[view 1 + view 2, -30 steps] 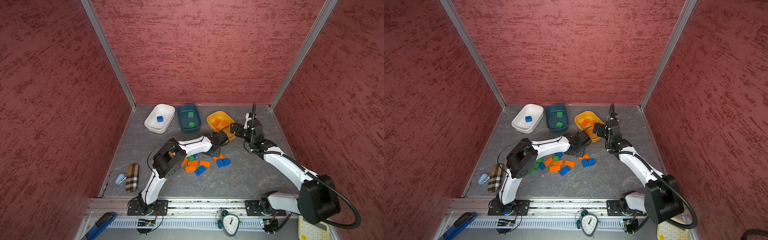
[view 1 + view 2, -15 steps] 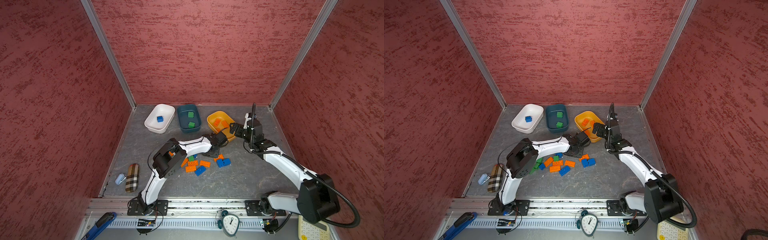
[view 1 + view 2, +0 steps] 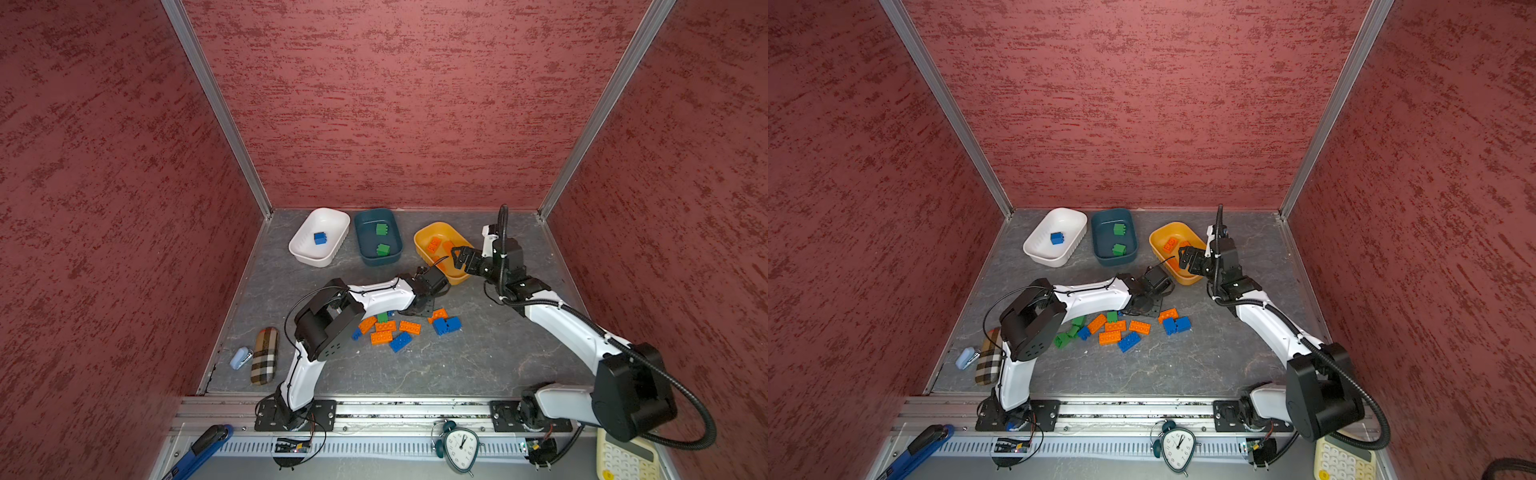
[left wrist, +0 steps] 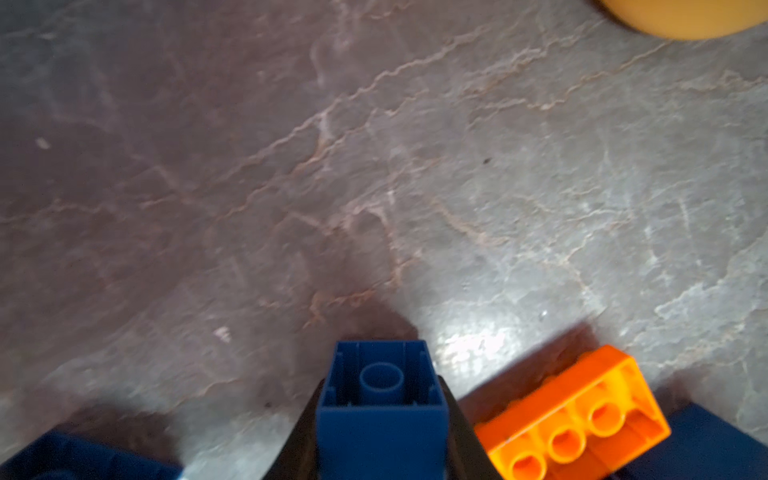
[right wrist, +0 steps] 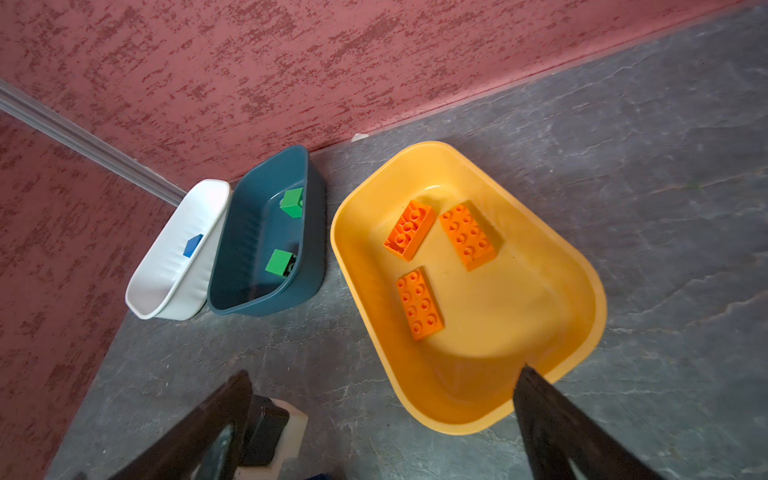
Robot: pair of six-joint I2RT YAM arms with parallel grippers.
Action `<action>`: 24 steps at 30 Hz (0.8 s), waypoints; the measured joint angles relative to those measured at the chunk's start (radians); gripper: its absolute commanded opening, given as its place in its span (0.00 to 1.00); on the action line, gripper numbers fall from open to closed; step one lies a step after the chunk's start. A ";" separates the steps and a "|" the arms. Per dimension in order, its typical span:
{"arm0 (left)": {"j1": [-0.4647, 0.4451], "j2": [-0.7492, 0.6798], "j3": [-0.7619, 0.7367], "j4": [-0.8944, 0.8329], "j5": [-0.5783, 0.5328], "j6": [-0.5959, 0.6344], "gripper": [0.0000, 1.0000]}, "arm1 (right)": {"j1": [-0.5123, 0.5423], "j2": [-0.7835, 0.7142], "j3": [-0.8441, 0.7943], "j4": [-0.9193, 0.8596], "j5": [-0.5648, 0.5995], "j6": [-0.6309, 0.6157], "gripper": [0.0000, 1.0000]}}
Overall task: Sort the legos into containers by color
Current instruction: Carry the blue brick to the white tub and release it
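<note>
1. Left wrist view: the blue brick (image 4: 381,386) is close to the worktop (image 4: 374,166), pinched by the left end effector (image 4: 382,419).
2. An orange brick (image 4: 573,415) lies just beside it; lifting could knock it.
3. The white tub (image 3: 311,261) is well apart, so a loose pinch might drop the brick.
4. The right end effector (image 3: 459,258) is spread wide over the yellow tub (image 3: 438,225), holding nothing.

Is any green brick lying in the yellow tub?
No, the right wrist view shows only three orange bricks in the yellow tub; the green bricks lie in the teal tub.
</note>
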 measured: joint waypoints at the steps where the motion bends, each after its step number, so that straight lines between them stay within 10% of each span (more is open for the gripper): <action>1: 0.008 -0.018 -0.014 0.009 0.000 -0.003 0.24 | 0.000 0.005 0.004 0.001 -0.014 -0.002 0.99; 24: 0.552 -0.338 -0.106 0.117 -0.078 0.077 0.26 | 0.006 0.004 -0.032 0.032 0.103 -0.026 0.99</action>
